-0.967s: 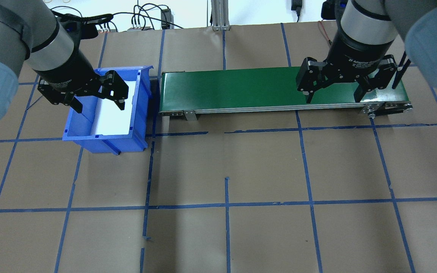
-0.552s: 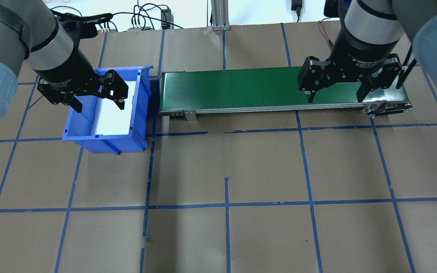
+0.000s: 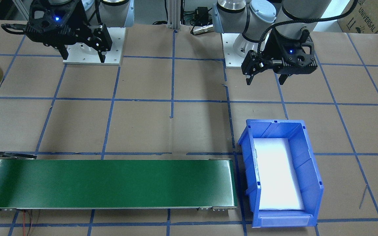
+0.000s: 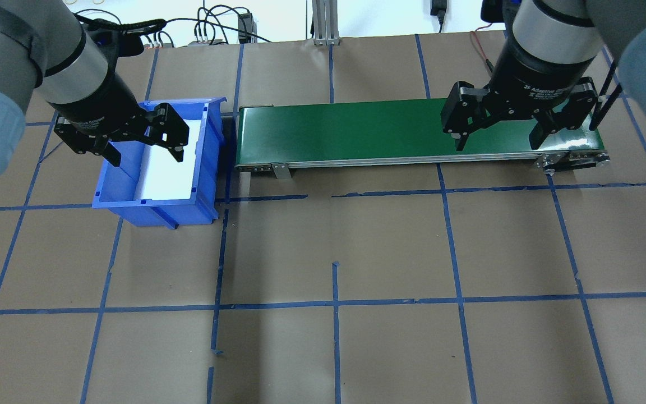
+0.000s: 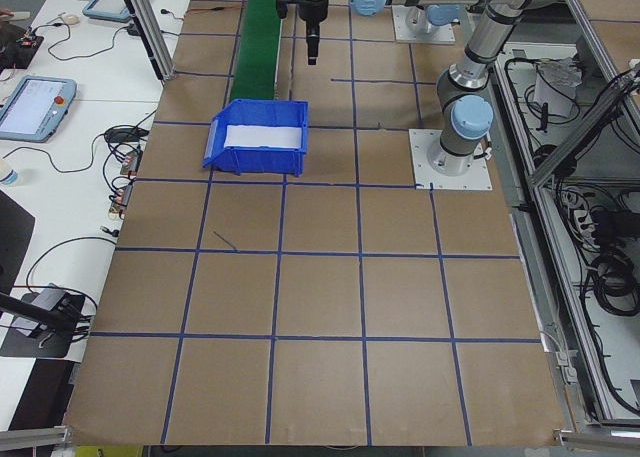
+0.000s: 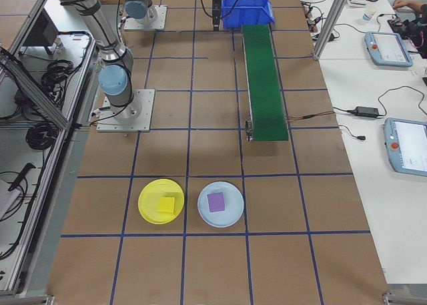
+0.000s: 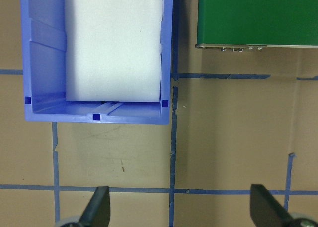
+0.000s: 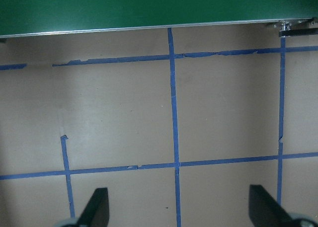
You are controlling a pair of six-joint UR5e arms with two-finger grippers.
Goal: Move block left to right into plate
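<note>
A robotics lab: two arms bolted to a paper-covered surface (image 6: 213,251) gridded in blue tape, a small conveyor (image 6: 265,85), teach pendants (image 6: 407,145) and cables on side benches, aluminium framing around.

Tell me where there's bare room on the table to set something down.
The brown squares on the robot's side of the conveyor belt and blue bin lie bare. The bin's white-lined inside and the belt top are bare too. Both plates hold cubes.

We read "2F Adaptive" in white on the black right gripper (image 4: 497,145), and "UNIVERSAL" on the brown cardboard box (image 3: 369,14) at one o'clock.
</note>
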